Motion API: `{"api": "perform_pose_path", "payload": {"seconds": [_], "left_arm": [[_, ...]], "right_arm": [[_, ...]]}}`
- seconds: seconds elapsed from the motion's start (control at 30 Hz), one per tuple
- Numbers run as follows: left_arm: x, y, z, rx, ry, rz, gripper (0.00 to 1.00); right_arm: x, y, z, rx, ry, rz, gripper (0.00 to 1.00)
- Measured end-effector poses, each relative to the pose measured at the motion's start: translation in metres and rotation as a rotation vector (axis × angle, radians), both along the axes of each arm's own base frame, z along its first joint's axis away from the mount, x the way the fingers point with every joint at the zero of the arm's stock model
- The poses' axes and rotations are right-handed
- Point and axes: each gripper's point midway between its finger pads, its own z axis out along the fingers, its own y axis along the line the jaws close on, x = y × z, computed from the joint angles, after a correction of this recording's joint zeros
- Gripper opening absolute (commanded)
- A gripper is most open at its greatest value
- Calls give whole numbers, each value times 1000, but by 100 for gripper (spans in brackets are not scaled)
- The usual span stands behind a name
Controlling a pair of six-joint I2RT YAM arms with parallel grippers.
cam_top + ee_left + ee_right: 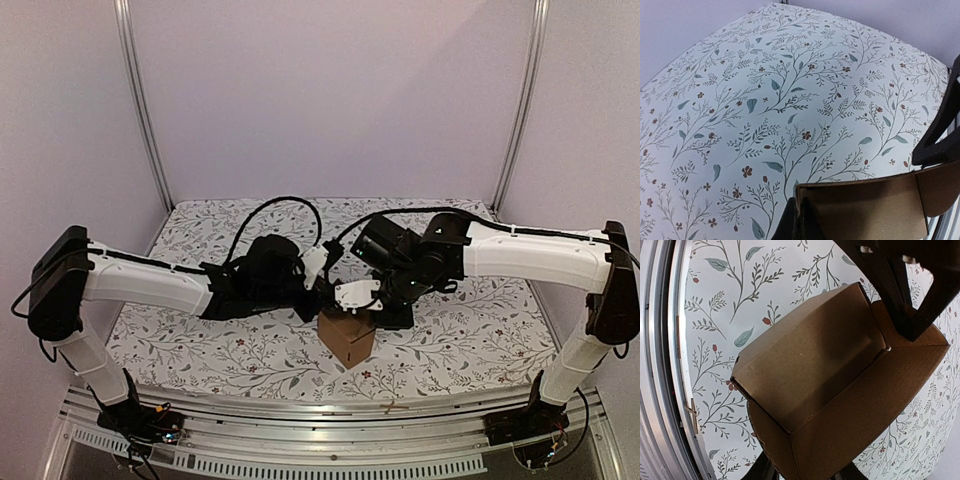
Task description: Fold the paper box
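At the near edge runs a ribbed aluminium rail (330, 420), with the 2 black arm bases bolted at its ends. Behind it lies the table (200, 340), covered in a smooth white cloth printed with grey-green sprigs and small red-brown flowers.

The paper box (347, 338) sits close to the table's front edge, about midway between the bases. It is plain brown corrugated cardboard with a matte face and raw cut edges, and it is partly formed: flat walls stand up and meet at creased corners around an open hollow, and 1 flap has a rounded corner.

The right gripper (801, 474) comes at the box from the right. Its 2 dark fingers are partly spread, with a cardboard panel in the gap between them at the box's upper edge, but it does not grip the box yet.

The left gripper (797, 227) comes from the left. Its black fingers are pressed together on the thin upper edge of 1 wall. Both white-and-black arms meet directly above the box.

Farthest back are plain pale lilac walls (330, 100) framed by 2 slanting metal posts.
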Motion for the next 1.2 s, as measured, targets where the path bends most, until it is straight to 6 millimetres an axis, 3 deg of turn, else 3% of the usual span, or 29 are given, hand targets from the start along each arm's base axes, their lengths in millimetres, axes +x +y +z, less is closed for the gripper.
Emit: {"api": "perform_pose_path", "payload": {"seconds": [1.2], "left_arm": [[-10,14,-7,-146,-87,-6,0]], "right_arm": [[-12,12,-13,-118,-147,67,28]]}}
